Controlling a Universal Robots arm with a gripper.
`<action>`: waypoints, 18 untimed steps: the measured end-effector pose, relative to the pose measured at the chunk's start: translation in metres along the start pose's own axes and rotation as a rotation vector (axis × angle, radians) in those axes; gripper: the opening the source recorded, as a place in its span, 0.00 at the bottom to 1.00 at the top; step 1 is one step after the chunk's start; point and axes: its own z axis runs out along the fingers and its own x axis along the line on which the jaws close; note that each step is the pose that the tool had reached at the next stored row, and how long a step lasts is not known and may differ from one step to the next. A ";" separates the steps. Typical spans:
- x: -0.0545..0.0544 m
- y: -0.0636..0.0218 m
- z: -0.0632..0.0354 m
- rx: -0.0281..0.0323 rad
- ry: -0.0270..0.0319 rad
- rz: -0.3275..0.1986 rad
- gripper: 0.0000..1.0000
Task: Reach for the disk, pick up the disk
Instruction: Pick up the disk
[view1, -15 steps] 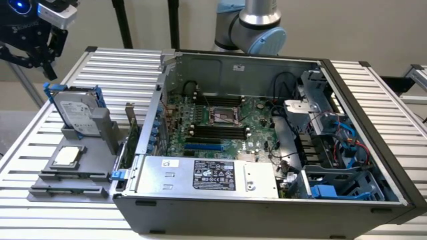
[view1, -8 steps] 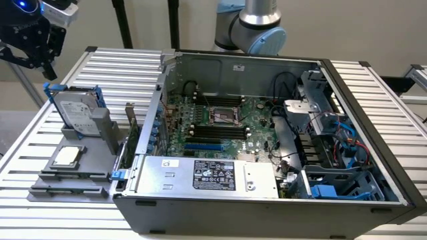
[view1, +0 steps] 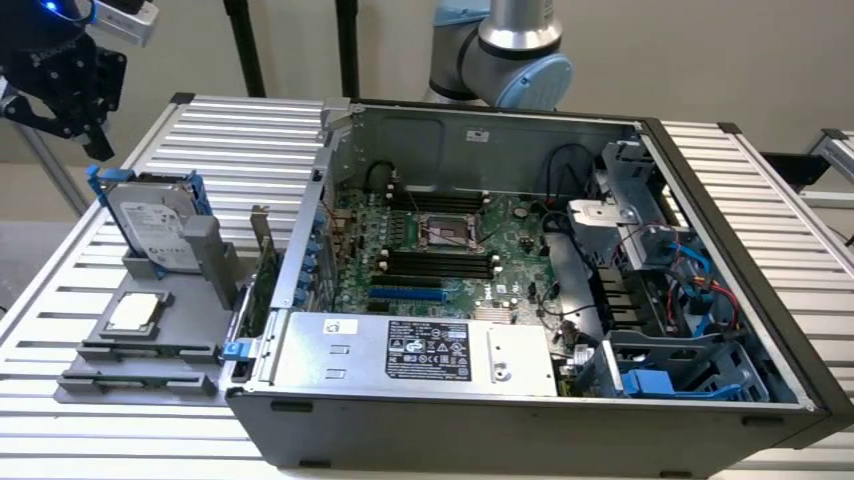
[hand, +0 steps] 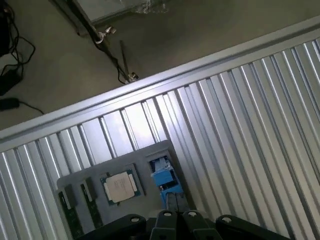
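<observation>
Above the far corner of the table (view1: 240, 130) at the exterior view's left, the black claw (view1: 91, 135) is seen hanging in the air, well clear of everything beneath it. In the wrist view the claw (hand: 179, 216) is shown with its fingers (hand: 166, 216) drawn together, only a thin dark line being left between them, and nothing is gripped. The disk (view1: 154, 225) is found below the claw and slightly toward the exterior view's right of it, untouched. It is stood on edge, leaning a little, in a grey holder (view1: 200, 262), with its white label turned to the camera and its blue frame visible along its edges. In the wrist view the disk (hand: 163, 177) is seen edge-on from above, just beside a square silver chip (hand: 120, 187), and two narrow green memory sticks (hand: 94, 212) are laid beyond the chip. In the exterior view the chip (view1: 134, 312) is laid flat on a grey tray (view1: 94, 330), nearer the camera than the disk. An open computer case (view1: 534, 440) is set on the ribbed metal table at the exterior view's right of the holder, its motherboard (view1: 441, 235) and silver power supply box (view1: 414, 350) being exposed. The robot arm (view1: 514, 50) is seen behind the case.
</observation>
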 end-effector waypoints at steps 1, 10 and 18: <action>0.000 0.0000 0.0000 0.0000 0.0006 -0.018 0.11; 0.000 0.0000 0.0000 0.0004 0.0062 -0.180 0.11; -0.001 -0.0034 0.0003 0.0006 0.0093 -0.270 0.11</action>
